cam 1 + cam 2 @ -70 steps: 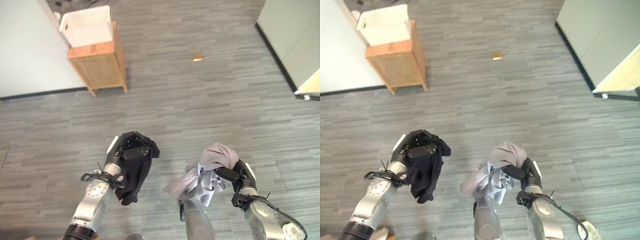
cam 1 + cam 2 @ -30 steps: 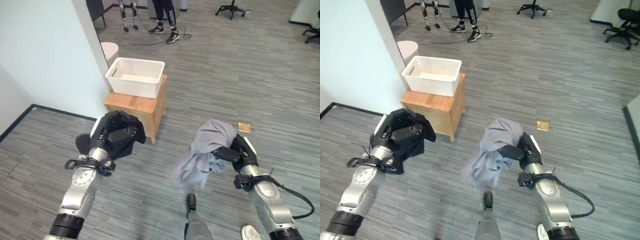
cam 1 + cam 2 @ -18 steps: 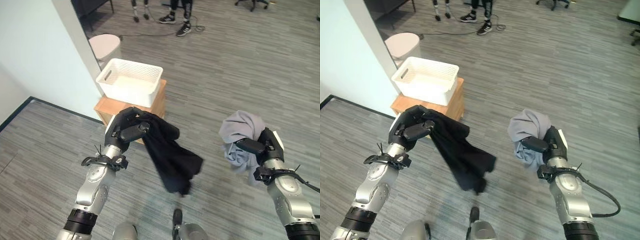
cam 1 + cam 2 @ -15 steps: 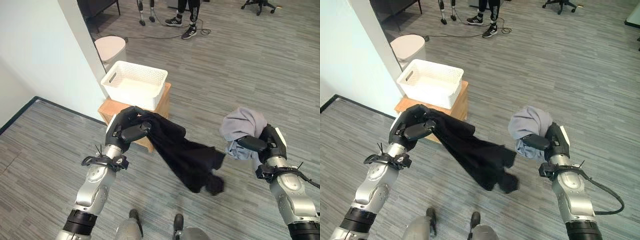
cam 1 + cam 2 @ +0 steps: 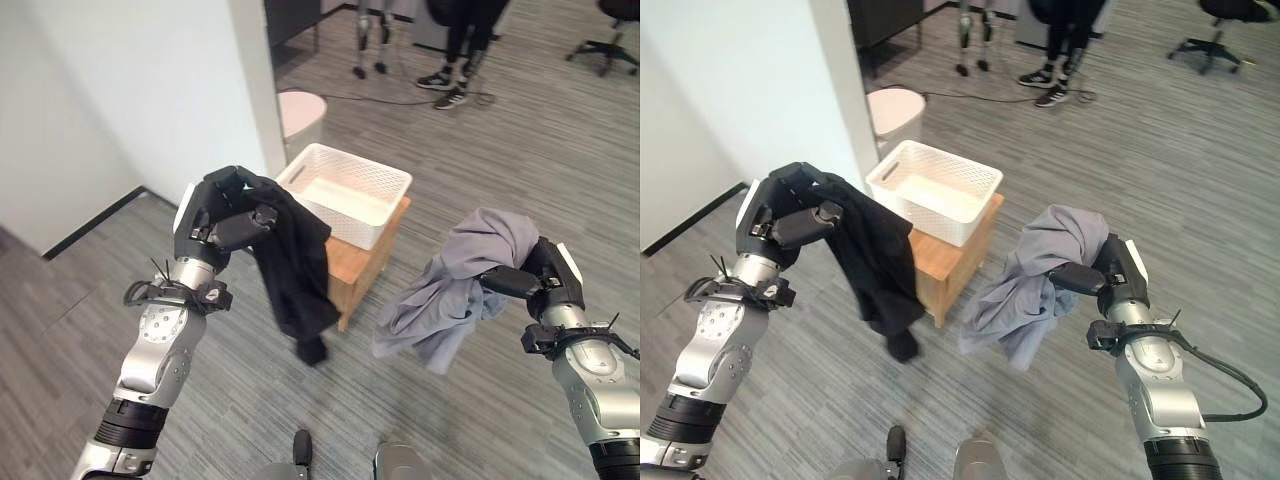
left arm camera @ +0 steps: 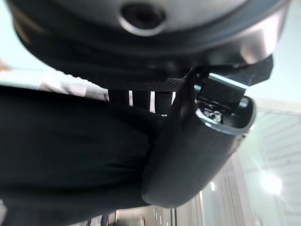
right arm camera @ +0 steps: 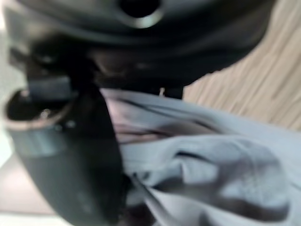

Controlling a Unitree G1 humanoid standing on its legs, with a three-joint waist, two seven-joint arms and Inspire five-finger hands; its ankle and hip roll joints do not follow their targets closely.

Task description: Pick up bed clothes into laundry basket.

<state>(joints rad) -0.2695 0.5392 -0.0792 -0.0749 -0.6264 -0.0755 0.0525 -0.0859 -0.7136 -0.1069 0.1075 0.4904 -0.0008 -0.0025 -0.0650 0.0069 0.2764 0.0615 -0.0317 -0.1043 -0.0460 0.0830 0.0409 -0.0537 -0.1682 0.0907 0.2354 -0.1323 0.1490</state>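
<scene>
A white laundry basket [image 5: 345, 195] stands on a small wooden stand [image 5: 362, 262] straight ahead. My left hand [image 5: 222, 215] is shut on a black garment [image 5: 295, 260] that hangs down just left of the basket, its lower end level with the foot of the stand. My right hand [image 5: 533, 280] is shut on a grey garment [image 5: 450, 290] that droops to the right of the stand. The left wrist view has the black cloth [image 6: 66, 150] pressed under the thumb, and the right wrist view has grey cloth [image 7: 202, 155] bunched in the hand.
A white wall [image 5: 130, 90] runs along the left, its corner just behind the basket. A round pale bin [image 5: 300, 110] sits beyond the basket. A person's legs [image 5: 455, 50] and an office chair [image 5: 610, 25] stand farther back on the grey plank floor.
The camera has swung, and the basket and stand now lie between my hands. The black garment that flew out to the right has settled and hangs straight; the grey one has unfurled lower.
</scene>
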